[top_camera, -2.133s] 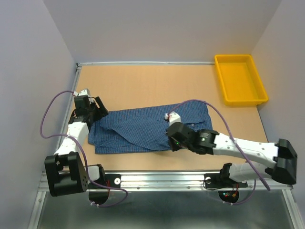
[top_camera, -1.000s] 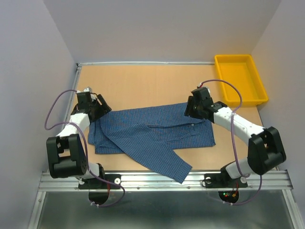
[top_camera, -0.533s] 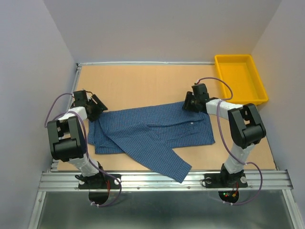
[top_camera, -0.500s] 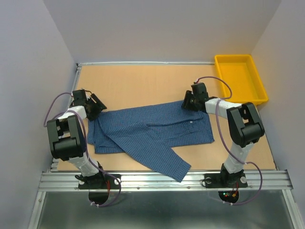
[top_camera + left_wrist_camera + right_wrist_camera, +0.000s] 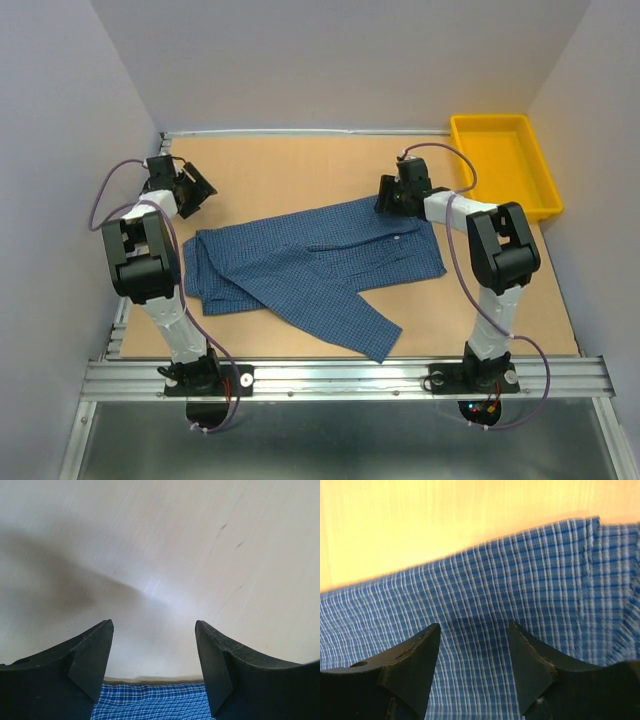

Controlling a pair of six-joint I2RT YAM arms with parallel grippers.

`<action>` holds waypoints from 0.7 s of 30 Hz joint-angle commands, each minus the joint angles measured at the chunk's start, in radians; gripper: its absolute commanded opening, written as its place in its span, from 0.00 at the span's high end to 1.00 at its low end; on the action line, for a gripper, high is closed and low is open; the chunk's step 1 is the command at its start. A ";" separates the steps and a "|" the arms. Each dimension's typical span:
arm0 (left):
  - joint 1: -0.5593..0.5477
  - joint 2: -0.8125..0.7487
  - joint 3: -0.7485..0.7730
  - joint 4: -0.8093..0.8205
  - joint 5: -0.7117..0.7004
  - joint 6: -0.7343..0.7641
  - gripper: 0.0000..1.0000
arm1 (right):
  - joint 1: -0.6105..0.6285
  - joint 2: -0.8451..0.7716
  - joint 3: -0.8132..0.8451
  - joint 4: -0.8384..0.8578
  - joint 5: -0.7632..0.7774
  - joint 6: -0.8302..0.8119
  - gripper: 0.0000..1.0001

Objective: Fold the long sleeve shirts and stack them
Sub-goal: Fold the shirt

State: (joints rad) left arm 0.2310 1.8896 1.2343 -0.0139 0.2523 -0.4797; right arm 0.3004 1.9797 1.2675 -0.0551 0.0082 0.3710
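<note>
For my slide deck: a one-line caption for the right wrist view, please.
Right gripper, jaws open, poised over the blue checked shirt near its edge.

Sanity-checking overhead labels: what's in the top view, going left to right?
left pincer → shirt → yellow tray. Right pincer skipped: in this view it overlaps the shirt's far right corner.
</note>
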 commanded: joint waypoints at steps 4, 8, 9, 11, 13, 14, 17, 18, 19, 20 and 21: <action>-0.024 -0.217 0.019 -0.029 -0.001 0.064 0.20 | 0.080 -0.301 -0.049 -0.207 0.033 -0.222 0.34; -0.054 -0.441 -0.103 -0.063 -0.054 0.099 0.18 | 0.318 -0.424 -0.152 -0.412 0.130 -0.314 0.32; -0.058 -0.480 -0.128 -0.067 -0.065 0.105 0.18 | 0.357 -0.459 -0.169 -0.449 0.144 -0.314 0.32; -0.067 -0.559 -0.180 -0.073 -0.085 0.131 0.18 | 0.443 -0.490 -0.225 -0.518 0.150 -0.302 0.32; -0.068 -0.659 -0.239 -0.084 -0.111 0.153 0.17 | 0.554 -0.519 -0.262 -0.594 0.125 -0.247 0.32; -0.070 -0.691 -0.252 -0.101 -0.123 0.162 0.14 | 0.590 -0.548 -0.279 -0.612 0.113 -0.227 0.32; -0.075 -0.814 -0.309 -0.121 -0.146 0.200 0.14 | 0.818 -0.552 -0.260 -0.678 0.101 -0.178 0.35; -0.075 -0.836 -0.321 -0.120 -0.148 0.202 0.14 | 0.841 -0.527 -0.241 -0.702 0.084 -0.158 0.36; -0.078 -0.856 -0.332 -0.118 -0.145 0.205 0.14 | 0.853 -0.507 -0.229 -0.725 0.075 -0.140 0.38; -0.078 -0.877 -0.344 -0.106 -0.142 0.208 0.14 | 0.865 -0.481 -0.220 -0.751 0.082 -0.118 0.38; -0.079 -0.911 -0.369 -0.098 -0.136 0.213 0.14 | 0.903 -0.445 -0.223 -0.778 0.107 -0.084 0.39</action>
State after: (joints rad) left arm 0.1585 1.0527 0.9146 -0.1154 0.1341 -0.3172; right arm 1.1191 1.4757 0.9955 -0.6884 0.0940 0.1875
